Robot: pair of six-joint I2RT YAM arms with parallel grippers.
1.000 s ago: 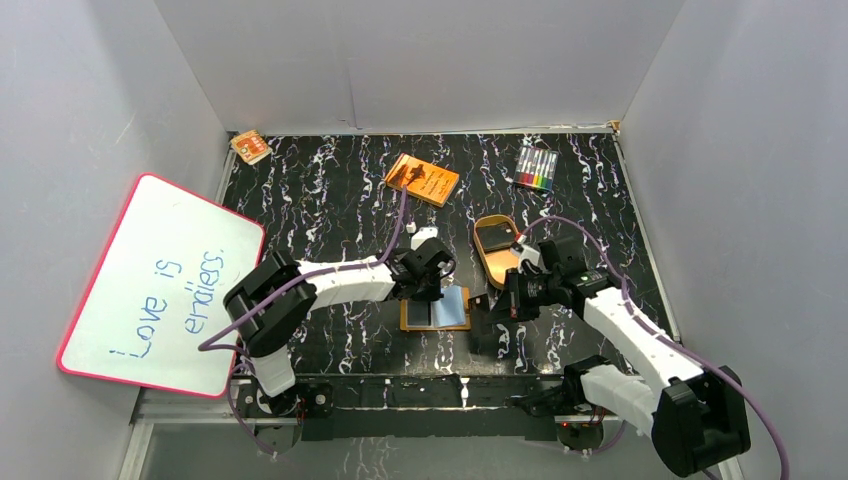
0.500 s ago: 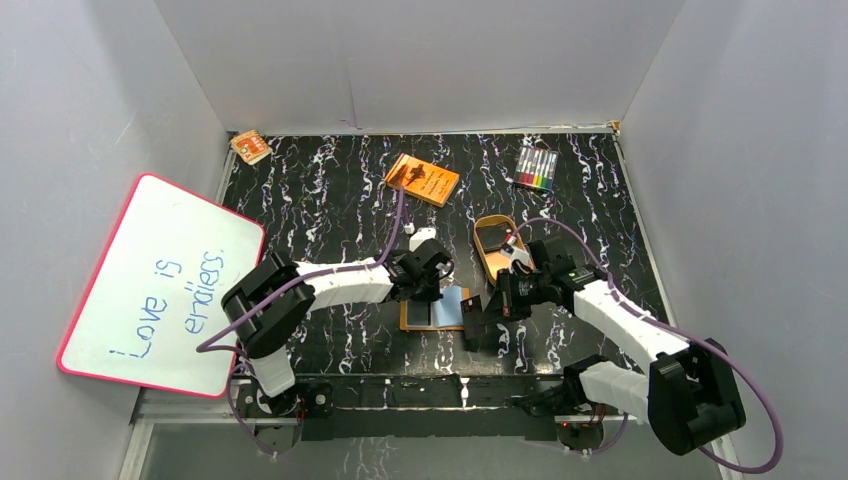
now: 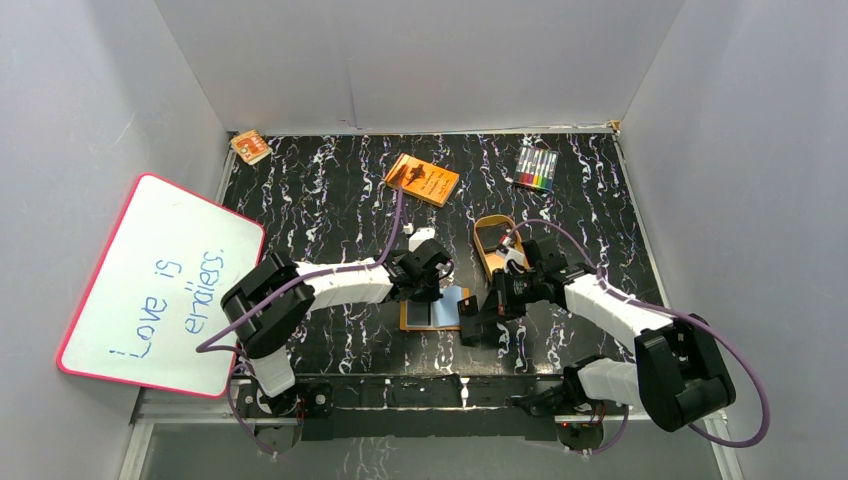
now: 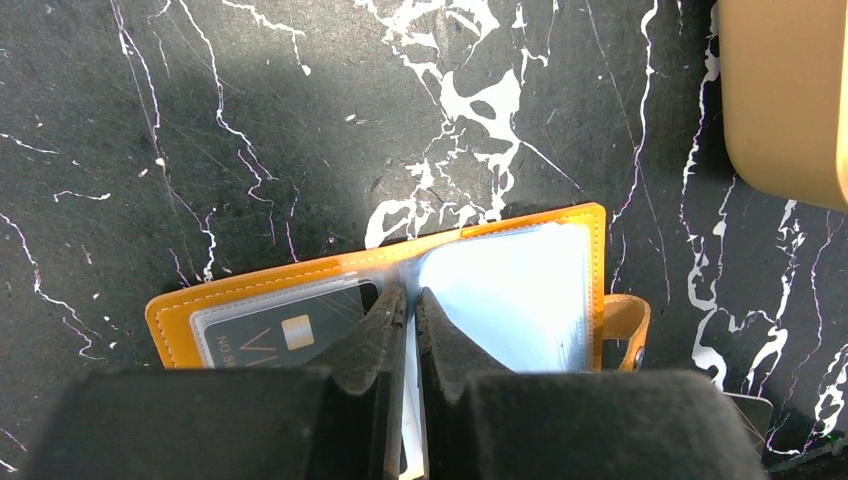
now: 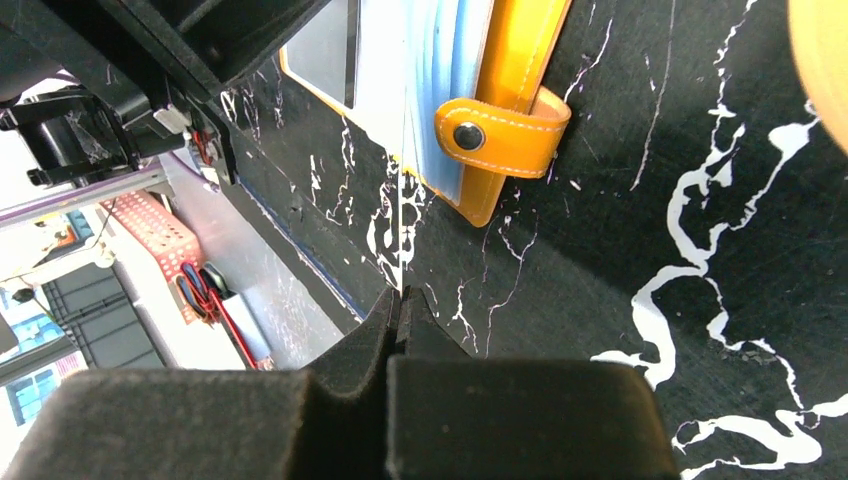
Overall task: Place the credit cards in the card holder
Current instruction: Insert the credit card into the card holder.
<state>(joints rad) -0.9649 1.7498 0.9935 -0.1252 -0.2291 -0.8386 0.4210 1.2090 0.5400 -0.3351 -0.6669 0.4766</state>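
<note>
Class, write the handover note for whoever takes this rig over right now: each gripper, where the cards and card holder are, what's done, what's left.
Left gripper: shut on an inner leaf of the open card holder.
Right gripper: shut on a credit card, pointing at the holder's pale pockets.
Done: one card sits in a clear pocket.
Left: slide the held card in.

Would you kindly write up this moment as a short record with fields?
card holder: open on the table, pale pockets up
left claw: shut on the card holder's inner leaf
right claw: shut on a credit card, edge-on near the snap tab
stored card: one in the clear pocket
nearby: tan tray
</note>
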